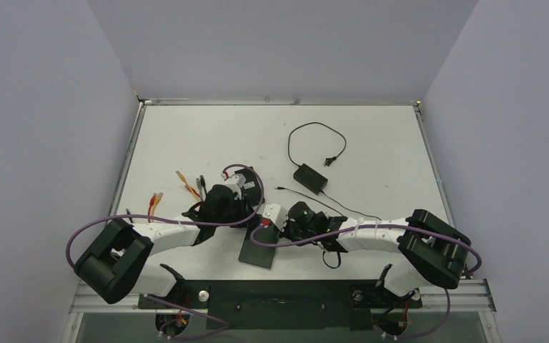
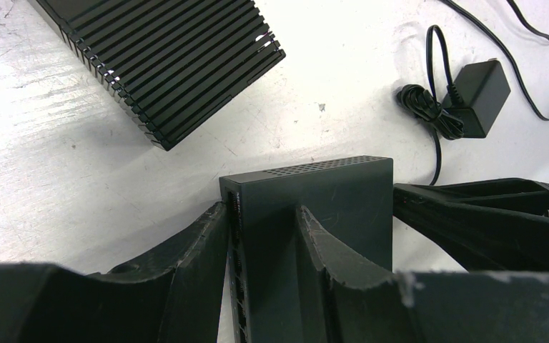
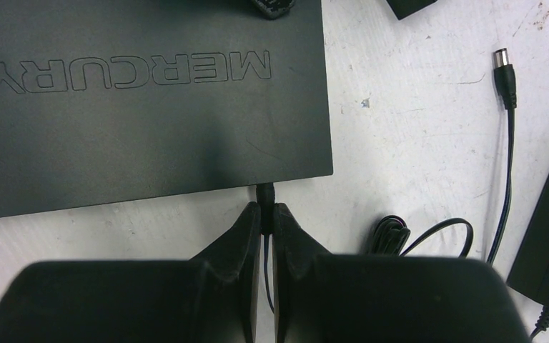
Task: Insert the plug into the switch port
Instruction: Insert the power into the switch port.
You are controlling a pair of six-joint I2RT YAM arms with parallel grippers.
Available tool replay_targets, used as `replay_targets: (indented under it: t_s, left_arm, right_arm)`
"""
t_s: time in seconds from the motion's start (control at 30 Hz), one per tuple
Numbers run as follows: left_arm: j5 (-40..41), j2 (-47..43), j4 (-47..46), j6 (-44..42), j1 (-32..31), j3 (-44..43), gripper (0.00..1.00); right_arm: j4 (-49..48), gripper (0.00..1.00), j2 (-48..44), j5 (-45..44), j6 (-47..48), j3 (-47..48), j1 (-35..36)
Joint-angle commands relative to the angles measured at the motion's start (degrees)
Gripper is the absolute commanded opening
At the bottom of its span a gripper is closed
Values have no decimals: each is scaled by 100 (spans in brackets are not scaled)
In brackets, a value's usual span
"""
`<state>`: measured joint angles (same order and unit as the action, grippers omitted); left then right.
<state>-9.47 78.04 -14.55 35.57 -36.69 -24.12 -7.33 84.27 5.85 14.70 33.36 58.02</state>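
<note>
Top view: white table (image 1: 372,143); left gripper (image 1: 237,191) and right gripper (image 1: 277,223) close together mid-table, tips hidden under own bodies, jaws unreadable from here. Dark flat slab (image 1: 256,251) lying just on near side of both. Black rectangular power adapter (image 1: 309,177) with thin looped cord farther back, well apart. Orange-ended cables (image 1: 184,184) left of left gripper. Left wrist: left gripper clamped on black vented box (image 2: 329,193) with port row down its left face, one finger (image 2: 186,264) against port side, other across broad face. Black ribbed-top device (image 2: 171,64) beyond, not touching. Small black wall adapter (image 2: 479,86) with coiled cord upper right. Right wrist: right gripper pressed together, pinching thin black plug (image 3: 264,194) at cord end. Plug tip touching near edge of flat black switch embossed MERCURY (image 3: 150,107); seated or not, cannot tell. Same unit as vented box or not, cannot tell. Loose silver-tipped barrel plug (image 3: 504,71) on table to right, apart.
</note>
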Motion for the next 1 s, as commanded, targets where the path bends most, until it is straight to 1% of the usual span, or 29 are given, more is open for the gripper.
replay_targets:
  t_s: [0.0, 0.23, 0.37, 0.63, 0.73, 0.77, 0.83, 0.97]
  left_arm:
    - [-1420, 144, 239, 138, -546, 103, 30]
    - [-1146, 52, 630, 16, -541, -155, 32]
    - [-909, 55, 863, -33, -536, -304, 34]
    - [-423, 17, 1264, -28, -529, -572, 48]
    - [-156, -4, 1401, 11, -531, -671, 51]
    - [-74, -6, 1555, 31, -532, -698, 54]
    - [223, -33, 1914, 66, -524, -801, 56]
    - [808, -111, 2438, 157, -467, -1011, 59]
  right_arm:
    - [-2686, 0, -59, 865, -129, 836, 92]
    - [-2271, 0, -249, 770, -178, 519, 13]
    - [-1837, 0, -321, 745, -183, 338, 3]
    - [-1146, 0, -353, 474, -303, 48, 7]
    - [-951, 0, -381, 457, -342, 2, 3]
    - [-841, 0, -388, 449, -348, 3, 5]
    - [-716, 0, -391, 417, -372, -9, 5]
    - [-670, 0, -406, 394, -459, -85, 7]
